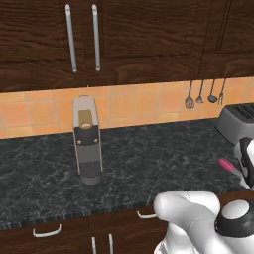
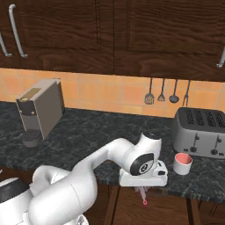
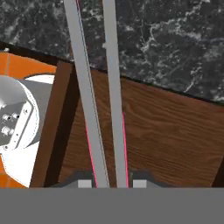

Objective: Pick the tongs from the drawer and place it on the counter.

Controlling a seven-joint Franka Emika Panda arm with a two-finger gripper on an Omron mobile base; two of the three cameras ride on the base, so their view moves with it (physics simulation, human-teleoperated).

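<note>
My gripper is shut on the tongs, whose two long grey arms with magenta edges run from between the fingertips up across the hand view. Their far ends reach over the black speckled counter. Beneath them lies the wooden floor of the open drawer. In the right base view the hand sits at the counter's front edge, and the tongs poke out below it. In the left base view a magenta end of the tongs shows above the counter, beside the hand at the right edge.
A grey coffee machine stands at the counter's left. On the right are a toaster and a small red-rimmed cup, close to the hand. A dark utensil set hangs on the orange tiled wall. Dark cabinets are above.
</note>
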